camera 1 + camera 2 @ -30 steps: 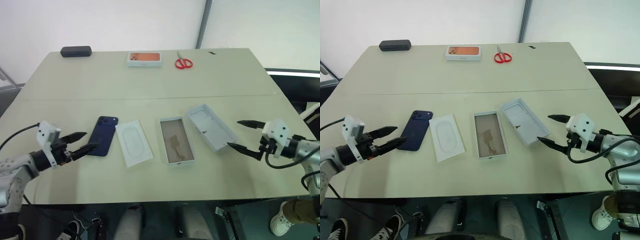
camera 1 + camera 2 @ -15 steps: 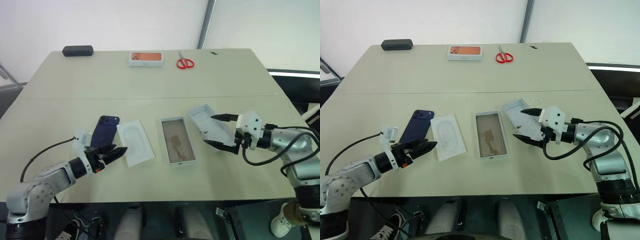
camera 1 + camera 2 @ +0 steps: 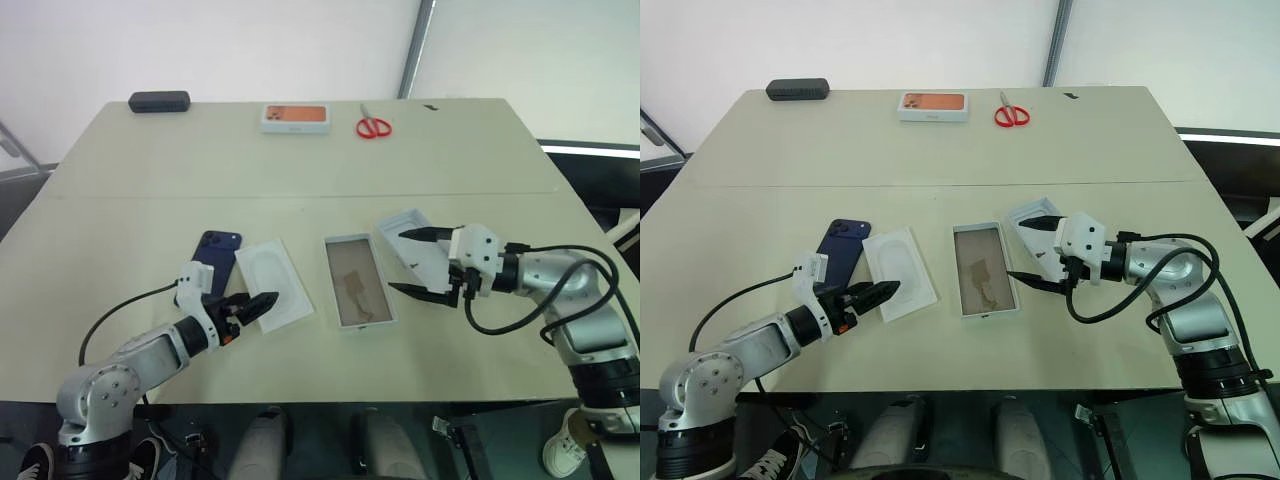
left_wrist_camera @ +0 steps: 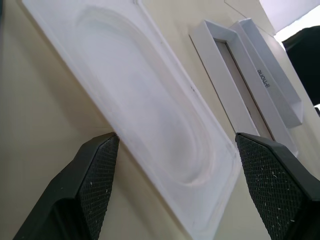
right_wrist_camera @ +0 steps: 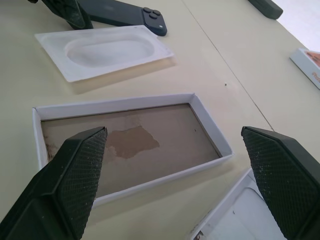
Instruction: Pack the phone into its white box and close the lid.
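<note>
Your left gripper (image 3: 262, 301), jaws apart, hovers over the insert (image 3: 271, 284); the phone (image 3: 212, 260) lies just upper-left, long axis up-frame. Right gripper (image 3: 411, 263), spread wide, sits farther off.

Lab or office test space, plain beige table (image 3: 300, 150), bare white walls (image 3: 200, 40)

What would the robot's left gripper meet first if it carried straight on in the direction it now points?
Most likely the flat white insert. The left gripper is open and aimed along it, one finger at its near edge. Beyond lies the white box. How high the fingers are above the table is unclear.
</note>
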